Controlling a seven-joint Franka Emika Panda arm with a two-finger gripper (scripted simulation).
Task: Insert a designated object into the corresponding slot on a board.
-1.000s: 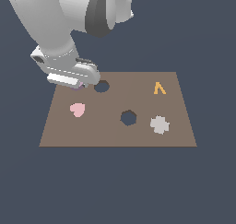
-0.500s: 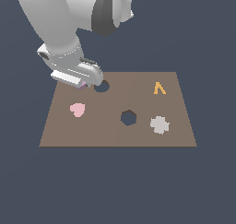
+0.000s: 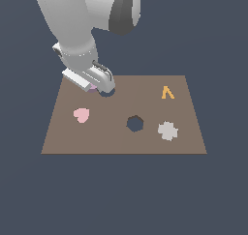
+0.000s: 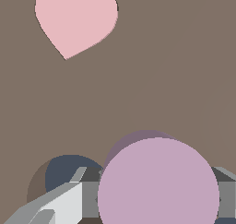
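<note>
Two dark cut-outs in the brown board (image 3: 121, 137): a round slot (image 3: 107, 92) near the far edge toward the exterior view's left, half hidden behind the arm's tip, and a hexagonal hole (image 3: 135, 124) close to the middle. Three pieces seated flat in the panel: pink heart (image 3: 81, 114) toward the exterior view's left, grey cross (image 3: 167, 130) just beside the hexagonal hole on the exterior view's right, orange wedge (image 3: 167, 92) near the far corner on that same side. White arm (image 3: 87, 21) reaching down from above, gripper (image 3: 94, 85) low over the board at the round slot's edge. Lilac disc (image 4: 158, 181) pinched between the grey fingers (image 4: 69, 202), one on each flank, seen large and close in the wrist view; only a sliver of purple peeking under the hand in the exterior view. Disc held above the board surface, its side a darker purple. Round slot (image 4: 69, 170) just beside the disc in the wrist view, partly covered by one finger, not under the disc. Heart (image 4: 75, 19) well apart from the disc, untouched.
</note>
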